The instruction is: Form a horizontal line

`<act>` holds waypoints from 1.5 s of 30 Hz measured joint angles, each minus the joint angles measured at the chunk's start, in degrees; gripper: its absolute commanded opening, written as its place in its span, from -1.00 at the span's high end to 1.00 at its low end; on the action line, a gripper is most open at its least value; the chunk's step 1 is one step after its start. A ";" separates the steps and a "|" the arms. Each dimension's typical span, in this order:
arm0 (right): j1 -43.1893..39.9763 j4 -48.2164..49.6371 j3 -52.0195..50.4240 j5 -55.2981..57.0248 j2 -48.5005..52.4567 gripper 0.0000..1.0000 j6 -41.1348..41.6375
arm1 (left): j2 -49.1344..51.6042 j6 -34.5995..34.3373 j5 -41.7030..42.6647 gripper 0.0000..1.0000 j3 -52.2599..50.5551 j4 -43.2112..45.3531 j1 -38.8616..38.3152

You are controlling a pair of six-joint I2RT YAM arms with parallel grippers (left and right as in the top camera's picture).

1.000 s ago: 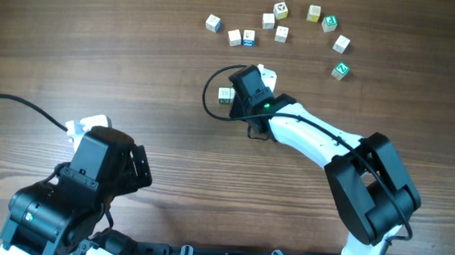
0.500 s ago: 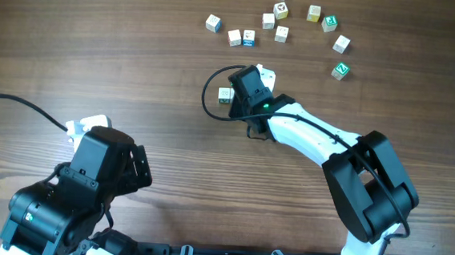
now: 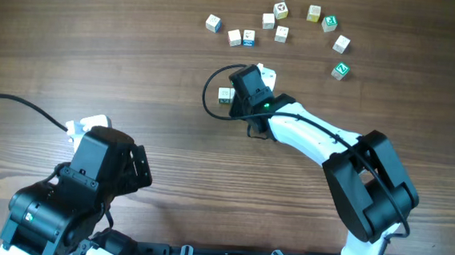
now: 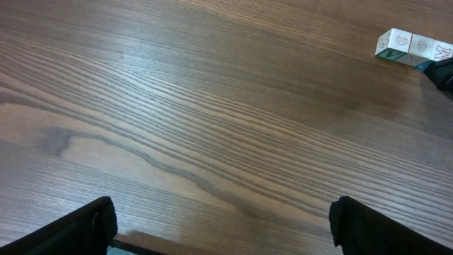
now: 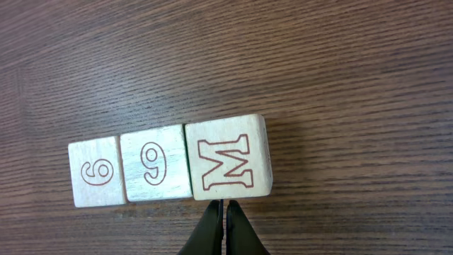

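Risk is a nudge: the right gripper (image 5: 226, 221), fully closed and empty, points at the M end of the row of three white wooden letter cubes (image 5: 170, 170); a forward slip would skew it. Bare brown wooden table (image 5: 333, 64) surrounds it; the left gripper (image 4: 225, 230), spread wide and empty, is well apart.
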 measured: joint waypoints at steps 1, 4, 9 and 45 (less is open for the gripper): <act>0.00 -0.02 0.00 0.00 0.09 0.92 0.00 | 0.00 -0.02 0.00 -1.00 0.00 0.00 0.00; 0.00 -2.86 0.00 -0.07 0.13 0.92 -0.02 | 0.00 -0.02 0.00 -1.00 0.00 0.00 0.00; -0.02 -14.69 -0.07 -0.31 -1.86 0.91 -0.39 | -0.02 0.00 0.00 -1.00 0.00 -0.02 0.00; -25.88 -3.56 -19.74 23.89 -69.64 -1.00 -9.51 | 0.00 0.00 -0.02 -1.00 0.00 0.00 0.09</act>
